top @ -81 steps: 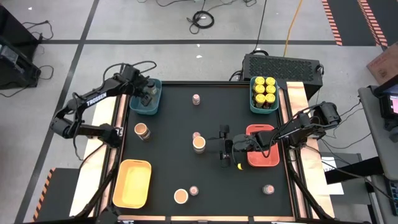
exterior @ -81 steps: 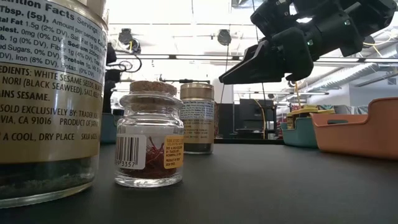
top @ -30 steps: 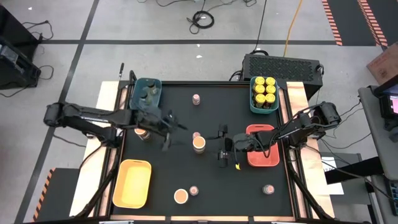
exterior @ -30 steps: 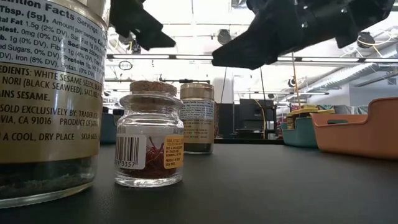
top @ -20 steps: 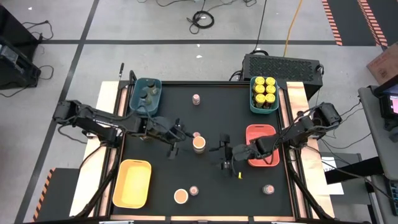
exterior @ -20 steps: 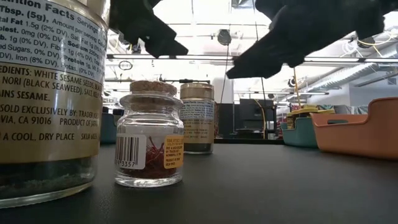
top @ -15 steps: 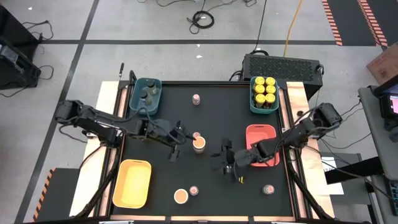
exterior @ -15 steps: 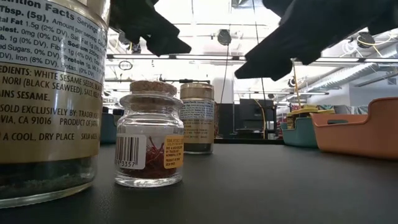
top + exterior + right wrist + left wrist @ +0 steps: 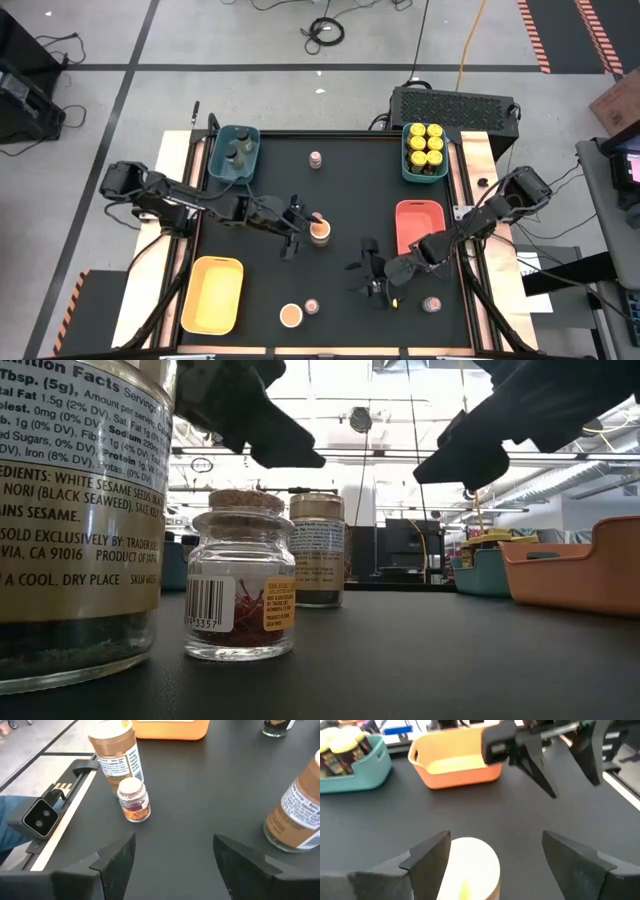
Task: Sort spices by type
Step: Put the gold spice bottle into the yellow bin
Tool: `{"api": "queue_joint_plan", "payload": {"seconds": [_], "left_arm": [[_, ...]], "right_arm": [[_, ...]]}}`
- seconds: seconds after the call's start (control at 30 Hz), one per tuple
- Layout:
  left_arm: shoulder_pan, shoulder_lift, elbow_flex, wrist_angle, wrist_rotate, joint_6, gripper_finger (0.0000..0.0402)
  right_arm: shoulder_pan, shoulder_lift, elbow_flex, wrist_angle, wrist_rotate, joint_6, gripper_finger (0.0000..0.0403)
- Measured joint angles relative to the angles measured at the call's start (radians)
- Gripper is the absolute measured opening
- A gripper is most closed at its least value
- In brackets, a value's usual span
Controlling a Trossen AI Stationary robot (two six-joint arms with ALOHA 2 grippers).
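Left pincer (image 9: 291,228) at frame centre, fingers apart beside a tan-lidded jar (image 9: 320,232) partly hidden by them, right pincer (image 9: 372,276) lower right of centre, fingers apart and empty, yellow-lidded jars (image 9: 424,144) in teal tray (image 9: 405,166) upper right, large jar (image 9: 80,520) cut off at low view's left edge, black tabletop (image 9: 350,185).

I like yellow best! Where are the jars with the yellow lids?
In the high view, the yellow-lidded jars sit together in the teal tray at the table's far right corner, just beyond the orange tray.
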Motion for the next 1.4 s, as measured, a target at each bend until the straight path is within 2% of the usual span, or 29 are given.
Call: {"api": "queue_joint_plan", "payload": {"seconds": [0.43,0.57,0.77,1.03,1.23,1.4], "left_arm": [[0.000,0.006,0.000,0.170,-0.087,0.000,0.0313],[0.000,0.006,0.000,0.200,-0.077,0.001,0.0313],[0.000,0.005,0.001,0.198,-0.088,0.003,0.0313],[0.000,0.005,0.001,0.188,-0.187,0.019,0.0313],[0.000,0.005,0.001,0.210,-0.189,0.017,0.0313],[0.000,0.005,0.001,0.203,-0.207,-0.053,0.0313]], "right_arm": [[0.008,0.000,0.000,-0.002,0.005,0.008,0.0260],[0.008,0.000,0.000,-0.002,0.007,0.006,0.0260],[0.007,0.000,0.000,-0.001,0.010,0.006,0.0260],[0.007,0.000,0.000,-0.002,0.010,-0.007,0.0260],[0.007,0.000,0.000,-0.002,0.010,-0.005,0.0260],[0.007,0.000,0.000,0.001,0.010,-0.005,0.0260]]}}
